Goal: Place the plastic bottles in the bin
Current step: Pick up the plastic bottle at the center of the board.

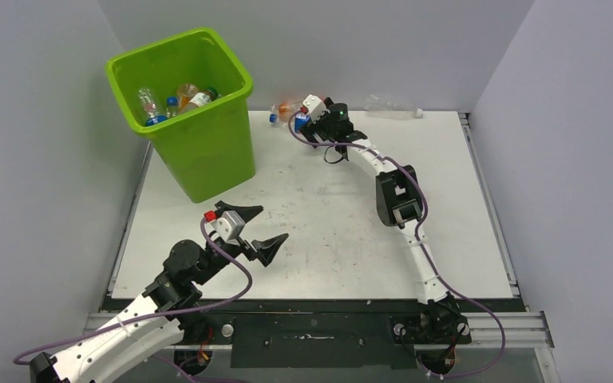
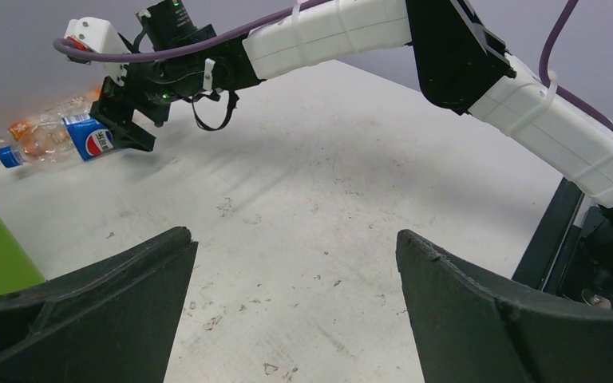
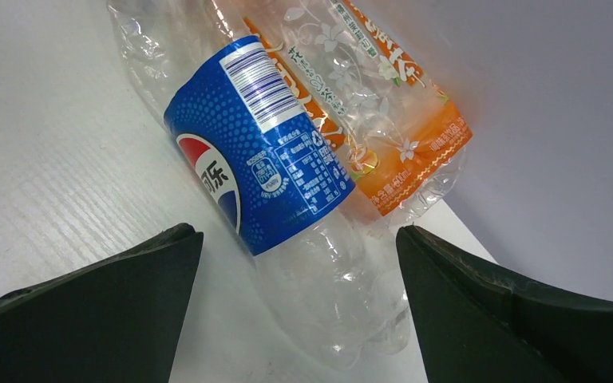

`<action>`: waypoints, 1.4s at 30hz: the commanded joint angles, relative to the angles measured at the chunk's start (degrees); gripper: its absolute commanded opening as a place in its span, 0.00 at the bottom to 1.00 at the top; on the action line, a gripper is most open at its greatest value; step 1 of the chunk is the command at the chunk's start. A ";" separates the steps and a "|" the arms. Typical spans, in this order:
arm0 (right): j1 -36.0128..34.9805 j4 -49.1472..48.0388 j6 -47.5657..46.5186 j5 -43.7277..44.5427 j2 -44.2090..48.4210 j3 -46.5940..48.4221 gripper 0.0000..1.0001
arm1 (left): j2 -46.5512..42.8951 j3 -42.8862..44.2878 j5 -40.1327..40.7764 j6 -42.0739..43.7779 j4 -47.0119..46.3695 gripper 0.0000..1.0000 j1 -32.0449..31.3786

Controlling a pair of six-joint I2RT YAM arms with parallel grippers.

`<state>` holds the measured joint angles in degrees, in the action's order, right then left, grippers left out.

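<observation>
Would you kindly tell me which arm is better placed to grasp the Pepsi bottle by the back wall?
The right: its open gripper hovers right at the Pepsi bottle, while the left gripper is far away, near the bin.

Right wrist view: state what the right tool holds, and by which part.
Nothing. The right tool stands open astride the lying Pepsi bottle without touching it; the left tool is open, empty.

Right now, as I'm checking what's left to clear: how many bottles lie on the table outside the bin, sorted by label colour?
Blue Pepsi-label bottle: 1
Orange-label bottle: 1
Clear bottle, no label that I can make out: 1
Total: 3
</observation>
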<state>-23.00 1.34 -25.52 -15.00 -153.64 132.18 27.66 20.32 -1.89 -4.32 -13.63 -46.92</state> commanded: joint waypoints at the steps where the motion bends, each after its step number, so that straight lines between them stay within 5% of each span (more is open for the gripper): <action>1: -0.89 2.44 -0.20 -1.89 1.09 -2.82 0.97 | -0.36 0.86 -1.40 -0.89 -3.58 0.96 0.11; 12: -2.28 1.56 0.95 -1.65 4.63 -9.91 0.77 | -2.54 0.78 -1.79 -2.25 -3.08 0.96 0.05; 18: -2.84 -4.79 3.35 -2.19 9.88 -19.09 0.47 | -3.29 0.91 -0.78 -2.63 -3.02 0.96 0.06; 29: -6.04 -13.32 21.60 -3.23 37.46 -42.03 0.35 | -0.90 10.39 13.56 0.99 3.16 0.96 0.05; 35: -12.08 0.58 33.69 4.71 57.51 -55.06 0.29 | 5.68 20.55 17.54 12.84 11.94 0.96 0.01; 42: -16.62 26.16 40.41 6.82 83.34 -62.84 0.29 | 5.81 26.83 7.29 31.41 23.10 0.96 -0.11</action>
<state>-39.59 10.74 8.60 -10.83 -81.10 70.43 33.61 42.26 11.09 13.39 1.10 -46.89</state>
